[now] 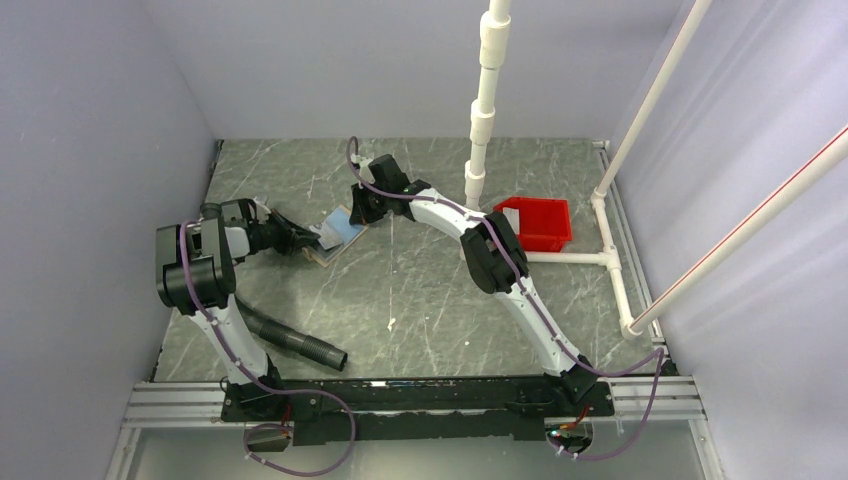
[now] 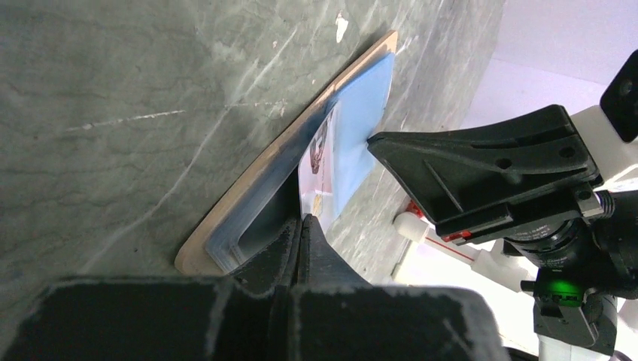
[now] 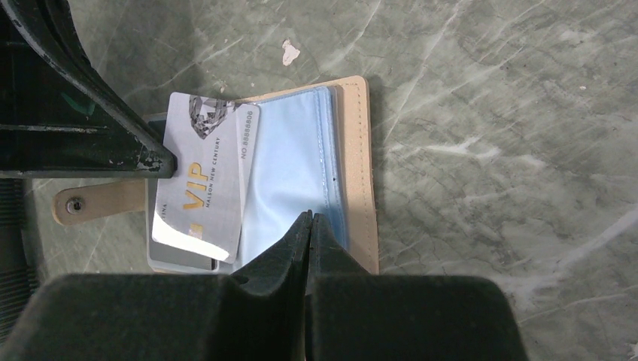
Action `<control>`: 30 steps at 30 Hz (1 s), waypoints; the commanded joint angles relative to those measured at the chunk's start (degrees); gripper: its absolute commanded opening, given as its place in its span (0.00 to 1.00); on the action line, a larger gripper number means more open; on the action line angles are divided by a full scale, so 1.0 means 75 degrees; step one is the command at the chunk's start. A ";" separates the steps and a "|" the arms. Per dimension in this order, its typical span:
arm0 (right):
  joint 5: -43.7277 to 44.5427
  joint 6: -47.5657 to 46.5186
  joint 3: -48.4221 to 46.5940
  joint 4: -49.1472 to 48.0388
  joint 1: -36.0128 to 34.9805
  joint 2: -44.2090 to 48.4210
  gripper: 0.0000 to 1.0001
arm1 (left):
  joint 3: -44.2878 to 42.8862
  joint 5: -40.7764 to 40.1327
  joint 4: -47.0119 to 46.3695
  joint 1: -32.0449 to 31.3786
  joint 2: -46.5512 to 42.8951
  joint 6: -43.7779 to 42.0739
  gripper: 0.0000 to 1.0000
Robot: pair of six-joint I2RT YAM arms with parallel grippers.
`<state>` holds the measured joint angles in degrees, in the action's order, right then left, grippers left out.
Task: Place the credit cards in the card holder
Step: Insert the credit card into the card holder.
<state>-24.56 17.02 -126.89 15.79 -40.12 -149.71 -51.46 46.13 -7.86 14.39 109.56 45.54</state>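
Card holder (image 3: 357, 150) lies open left of centre in the top view, with the right gripper's (image 3: 309, 219) closed fingers pressing its blue sleeves (image 3: 290, 173) flat, I'd guess to pin it so the left gripper (image 2: 302, 222), pinching a credit card (image 3: 202, 188) by its edge, can slide it in.

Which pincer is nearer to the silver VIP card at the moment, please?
The left. The left pincer is shut on the edge of the silver VIP card, while the right pincer, also shut, sits over the blue sleeve of the card holder, just beside the card.
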 commanded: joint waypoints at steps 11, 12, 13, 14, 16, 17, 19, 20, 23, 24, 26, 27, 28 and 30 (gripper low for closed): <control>0.0003 -0.0089 -0.0003 -0.0118 -0.0077 -0.0103 0.00 | 0.0102 -0.0698 -0.0819 -0.0401 0.0057 0.0802 0.00; -0.0015 -0.0089 0.0007 -0.0114 -0.0087 -0.0101 0.00 | 0.0135 -0.0685 -0.0895 -0.0428 0.0059 0.0862 0.00; -0.0012 -0.0079 0.0004 -0.0113 -0.0088 -0.0107 0.00 | 0.0169 -0.0680 -0.0970 -0.0461 0.0063 0.0931 0.00; 0.0007 -0.0067 -0.0004 -0.0097 -0.0094 -0.0108 0.00 | 0.0211 -0.0684 -0.1058 -0.0484 0.0074 0.1014 0.00; 0.0094 0.0005 -0.0064 0.0028 -0.0110 -0.0101 0.00 | 0.0278 -0.0712 -0.1162 -0.0558 0.0076 0.1120 0.00; 0.0222 0.0060 -0.0122 0.0175 -0.0117 -0.0087 0.00 | 0.0311 -0.0757 -0.1218 -0.0586 0.0080 0.1142 0.00; 0.0447 0.0161 -0.0177 0.0381 -0.0113 0.0051 0.00 | 0.0371 -0.0849 -0.1290 -0.0638 0.0086 0.1181 0.00; 0.0543 0.0117 -0.0164 0.0444 -0.0112 0.0156 0.01 | 0.0431 -0.0878 -0.1398 -0.0641 0.0108 0.1232 0.00; 0.0795 -0.0054 -0.0236 0.0677 -0.0092 0.0341 0.17 | 0.0571 -0.0921 -0.1678 -0.0642 0.0203 0.1393 0.00; 0.0801 -0.0108 -0.0308 0.0766 -0.0073 0.0344 0.18 | 0.0579 -0.0890 -0.1719 -0.0642 0.0259 0.1412 0.00; 0.0803 -0.0136 -0.0307 0.0753 -0.0023 0.0343 0.24 | 0.0617 -0.0889 -0.1782 -0.0642 0.0319 0.1448 0.00; 0.0796 -0.0132 -0.0293 0.0733 0.0000 0.0307 0.25 | 0.0642 -0.0925 -0.1808 -0.0642 0.0325 0.1460 0.00; 0.0785 -0.0135 -0.0338 0.0745 0.0015 0.0272 0.26 | 0.0655 -0.0958 -0.1811 -0.0642 0.0312 0.1453 0.00; 0.0746 -0.0184 -0.0470 0.0827 0.0029 0.0166 0.28 | 0.0635 -0.0960 -0.1770 -0.0642 0.0342 0.1431 0.00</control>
<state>-21.37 17.37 -127.85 18.20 -40.80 -149.25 -47.77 41.32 -20.80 10.02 110.63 56.55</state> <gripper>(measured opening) 0.263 0.007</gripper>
